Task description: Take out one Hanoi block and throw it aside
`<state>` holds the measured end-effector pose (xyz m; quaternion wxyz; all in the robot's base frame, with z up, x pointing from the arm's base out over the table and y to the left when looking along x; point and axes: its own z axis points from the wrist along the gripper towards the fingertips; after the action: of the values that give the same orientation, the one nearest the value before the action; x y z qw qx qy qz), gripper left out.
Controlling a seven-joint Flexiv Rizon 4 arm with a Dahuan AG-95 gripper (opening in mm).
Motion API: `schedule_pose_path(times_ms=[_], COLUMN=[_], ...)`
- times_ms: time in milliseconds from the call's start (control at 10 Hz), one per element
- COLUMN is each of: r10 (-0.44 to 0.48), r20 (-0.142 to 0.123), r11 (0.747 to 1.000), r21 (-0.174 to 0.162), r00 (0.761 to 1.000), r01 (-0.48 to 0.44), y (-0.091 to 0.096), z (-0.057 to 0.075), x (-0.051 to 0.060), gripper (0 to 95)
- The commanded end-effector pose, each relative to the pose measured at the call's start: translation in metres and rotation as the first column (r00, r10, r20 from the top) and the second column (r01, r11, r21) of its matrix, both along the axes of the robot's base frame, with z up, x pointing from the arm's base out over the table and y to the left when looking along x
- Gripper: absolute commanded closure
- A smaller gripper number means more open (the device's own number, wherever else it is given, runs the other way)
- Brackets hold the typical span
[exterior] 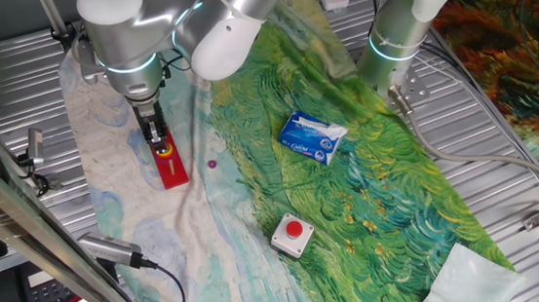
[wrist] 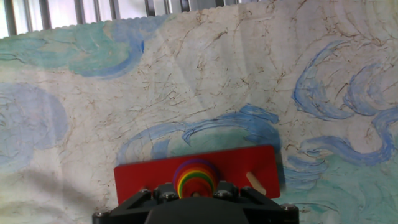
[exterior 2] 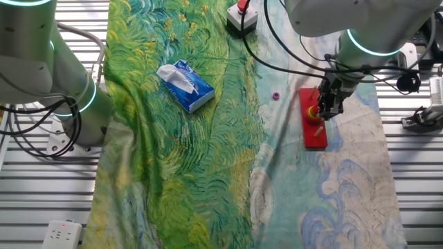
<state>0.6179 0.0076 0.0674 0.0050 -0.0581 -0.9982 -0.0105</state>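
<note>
1. I am holding the gripper (exterior 2: 320, 114) low over the red base board (exterior 2: 315, 131), because the stack of discs (wrist: 194, 177) is sitting there on its peg.
2. The Hanoi block (wrist: 194, 164) is the top red disc, directly under the hand.
3. The jaws are partly spread; the fingers are at the top of the stack.
4. The purple piece (exterior 2: 276, 95) is lying apart on the cloth (exterior 2: 173, 159).

A small red disc (wrist: 195, 163) tops a rainbow-coloured stack on a red board (wrist: 143, 177), directly below the gripper (wrist: 196, 194).
</note>
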Motion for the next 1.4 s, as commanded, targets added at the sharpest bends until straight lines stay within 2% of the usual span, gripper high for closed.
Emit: schedule_pose_path(times_ms=[100, 300, 400, 600, 800, 1100, 1400], r10=[-0.001, -0.001, -0.019, -0.015, 0.002, -0.012, -0.008], r20=[0.0, 0.0, 0.0, 0.002, -0.007, -0.005, -0.002], r11=[1.0, 1.0, 1.0, 1.0, 0.998, 1.0, 1.0], r21=[-0.001, -0.001, -0.001, -0.003, -0.056, -0.025, -0.018], r00=[1.0, 1.0, 1.0, 1.0, 1.0, 1.0, 1.0], r01=[0.001, 0.001, 0.019, 0.015, -0.003, 0.012, 0.008], y=[0.0, 0.0, 0.006, 0.006, 0.005, 0.004, 0.004], z=[0.0, 0.0, -0.012, -0.011, -0.002, -0.005, -0.005], x=[0.0, 0.0, 0.001, 0.001, 0.0, 0.0, 0.0], gripper=[57.0, 57.0, 95.0, 95.0, 95.0, 95.0, 95.0])
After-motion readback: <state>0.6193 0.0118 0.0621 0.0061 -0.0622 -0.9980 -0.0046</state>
